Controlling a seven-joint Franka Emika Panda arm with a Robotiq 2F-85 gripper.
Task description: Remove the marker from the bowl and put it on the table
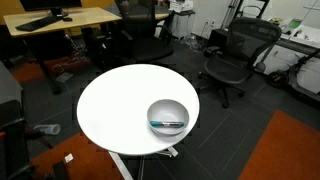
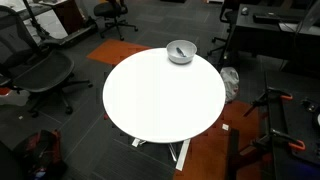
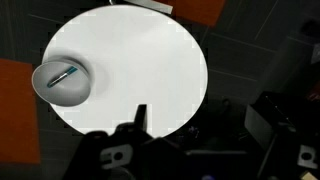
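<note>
Lying in the bowl point(image 3: 76, 93), the teal marker point(image 3: 63, 76) sat well apart from the fingers point(image 3: 140, 118), near the tabletop point(image 3: 130, 60) edge. Their state, clenched or released, was unclear.

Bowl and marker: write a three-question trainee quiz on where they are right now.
1. True or false: the marker lies on the bare table, beside the bowl.
2. Choose one: the bowl sits A) at the table's centre, B) near the table's edge, C) on the floor.
3. Fill in: the marker is mostly ___ in colour.

Key: 1 false, it lies inside the bowl; 2 B; 3 teal-green.
</note>
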